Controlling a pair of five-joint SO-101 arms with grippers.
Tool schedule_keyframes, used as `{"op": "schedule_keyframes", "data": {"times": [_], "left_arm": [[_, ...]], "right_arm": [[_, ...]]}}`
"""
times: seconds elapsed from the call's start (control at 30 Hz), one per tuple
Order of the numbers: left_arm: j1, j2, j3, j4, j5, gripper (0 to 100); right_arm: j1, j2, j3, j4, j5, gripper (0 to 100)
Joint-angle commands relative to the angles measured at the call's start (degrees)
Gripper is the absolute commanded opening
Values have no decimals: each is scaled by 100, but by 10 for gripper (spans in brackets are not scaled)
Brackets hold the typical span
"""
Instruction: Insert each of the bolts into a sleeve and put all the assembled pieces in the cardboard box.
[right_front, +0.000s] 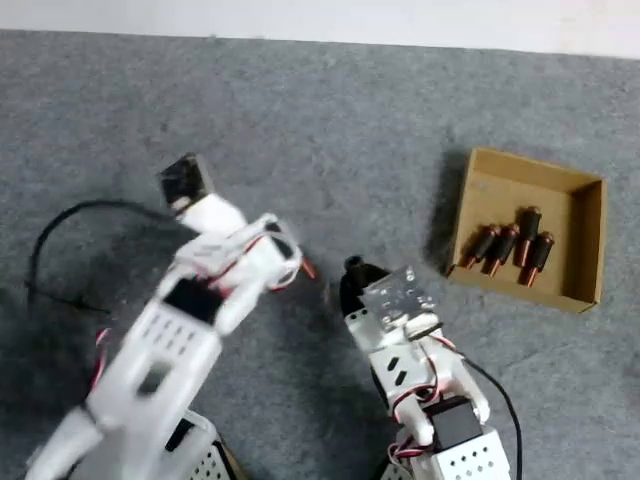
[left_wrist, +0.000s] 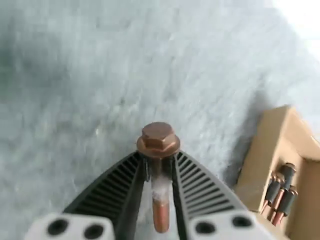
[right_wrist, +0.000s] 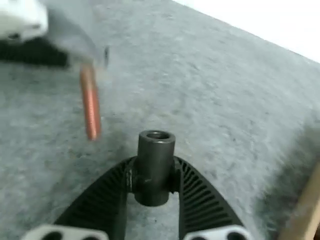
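The left claw (left_wrist: 159, 162) is pinching a copper hex-head bolt (left_wrist: 158, 141) just beside the right claw (right_wrist: 154, 170), which is clamping a dark metal sleeve (right_wrist: 155, 150); open grey table (right_front: 400, 130) is lying between them and the brown cardboard box (right_front: 530, 165)

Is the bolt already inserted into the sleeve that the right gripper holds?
No, the sleeve has an empty mouth, and the bolt hangs apart from it.

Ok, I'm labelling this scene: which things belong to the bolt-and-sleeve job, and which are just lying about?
Job: bolt in the left gripper; sleeve in the right gripper; cardboard box; four assembled pieces inside it.
Lying about: black cable; grey mat.
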Motion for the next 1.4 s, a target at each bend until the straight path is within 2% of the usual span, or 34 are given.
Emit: {"op": "schedule_keyframes", "data": {"times": [0.0,0.1,0.2,0.33,0.57,0.67,0.77,0.87,1.37], "left_arm": [[-84,-1684,1253,-1204,-888,4],[-22,-2510,2053,-1890,-905,4],[110,-3257,2519,-2110,-905,4],[470,-4136,2905,-2092,-914,4],[549,-5490,3530,-2084,-923,4],[576,-5974,3626,-1679,-923,4],[831,-6123,3530,-1222,-932,4],[989,-6088,3565,-1152,-941,4],[840,-6079,3705,-897,-941,4]], "right_arm": [[-207,-84,558,-136,141,5],[-444,-40,558,-110,141,5],[-769,-40,558,110,158,5],[-866,-40,558,207,730,5],[-857,-40,558,207,756,5],[-848,-40,558,207,756,5],[-848,-40,558,207,756,5],[-848,-40,558,207,756,5],[-716,-66,558,207,756,5]]}}
